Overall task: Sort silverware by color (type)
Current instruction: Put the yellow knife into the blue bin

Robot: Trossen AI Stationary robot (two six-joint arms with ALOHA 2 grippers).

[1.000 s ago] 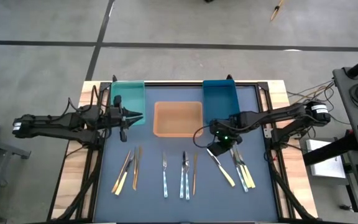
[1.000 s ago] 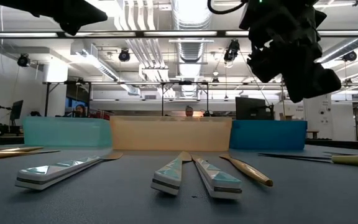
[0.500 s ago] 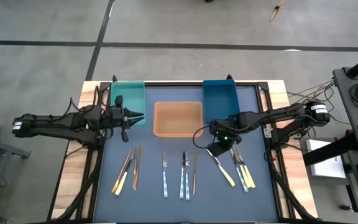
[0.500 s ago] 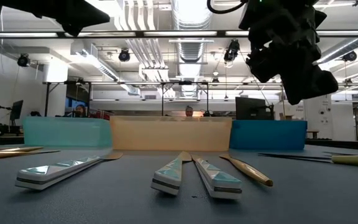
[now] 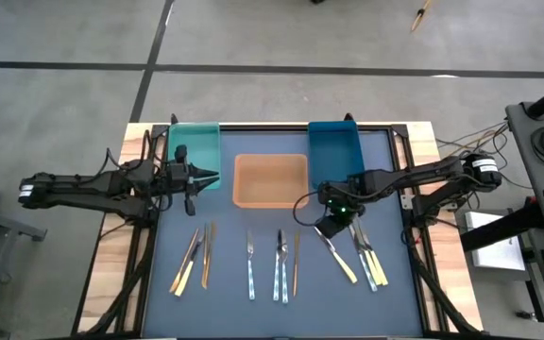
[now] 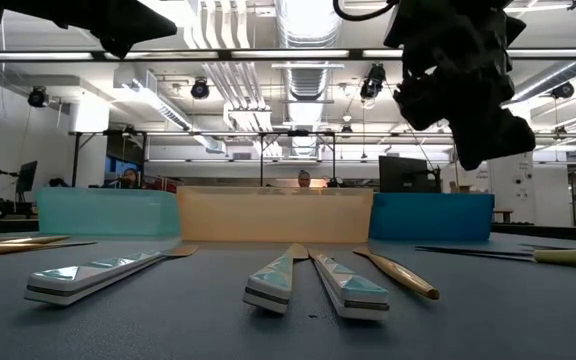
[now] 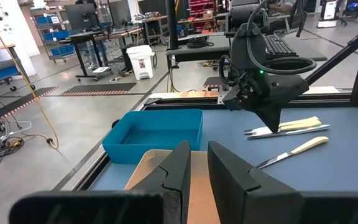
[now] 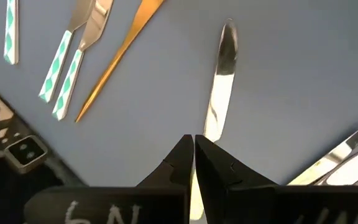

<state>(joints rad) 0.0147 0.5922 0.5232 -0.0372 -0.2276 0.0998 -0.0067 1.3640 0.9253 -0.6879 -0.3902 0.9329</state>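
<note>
Over the right half of the table I have the right gripper [image 5: 331, 227] hanging just above a cream-handled knife [image 5: 337, 255], its fingers [image 8: 180, 163] clenched together with nothing between them; the wrist camera shows the knife's silver blade [image 8: 219, 93] lying directly under the tips. Just right of that knife lies a small cluster of two cream-handled pieces [image 5: 370, 261] and a patterned-handled one, touching one another. Toward the middle, a silver fork [image 5: 250, 264], two more patterned-handled silver pieces [image 5: 280, 266] lying side by side, and a gold knife [image 5: 297, 261] rest in a row, near but apart. On the left, a piece with a pale handle [image 5: 188, 262] sits among gold pieces [image 5: 207, 253].

Along the far edge stand the teal bin [image 5: 195, 144], the orange bin [image 5: 270, 179] and the blue bin [image 5: 334, 142]. My left gripper [image 5: 211, 176] waits by the teal bin's near right corner, its fingers [image 7: 178, 171] a narrow gap apart and holding nothing. Through the low camera, a person [image 6: 304, 179] shows beyond the orange bin.
</note>
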